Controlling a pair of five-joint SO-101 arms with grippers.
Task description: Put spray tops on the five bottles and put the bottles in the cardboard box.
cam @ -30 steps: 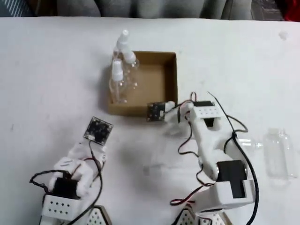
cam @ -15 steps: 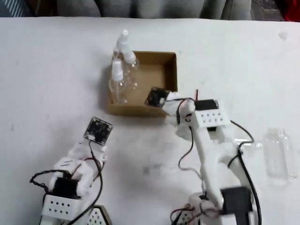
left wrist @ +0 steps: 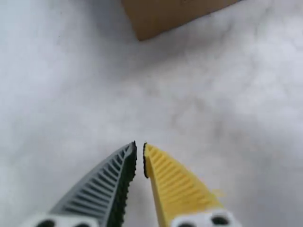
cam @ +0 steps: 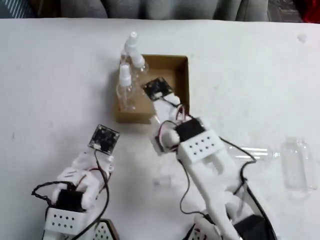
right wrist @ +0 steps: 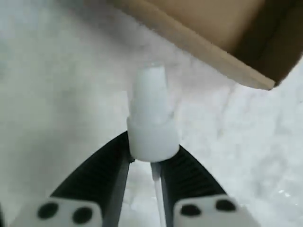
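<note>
so, looked like the capping step, with a top already in hand. saw the right gripper [right wrist: 151, 146] clamped around the collar of a white spray top [right wrist: 149, 104], nozzle poking out past the tips and the thin tube trailing back between the fingers. hung just short of the cardboard box [right wrist: 227, 52], with its near wall close ahead but not touching. counted three capped bottles [cam: 125, 87] standing along the box's left side. spotted a bare bottle [cam: 299, 164] lying on the table [cam: 60, 75] well off on the right arm's side, far from the held top. probably called for heading to that bottle, feeding the tube down the neck, then twisting. probably needed the left gripper [left wrist: 139, 146], pinched shut on nothing over the table near a box corner, to steady it.
</note>
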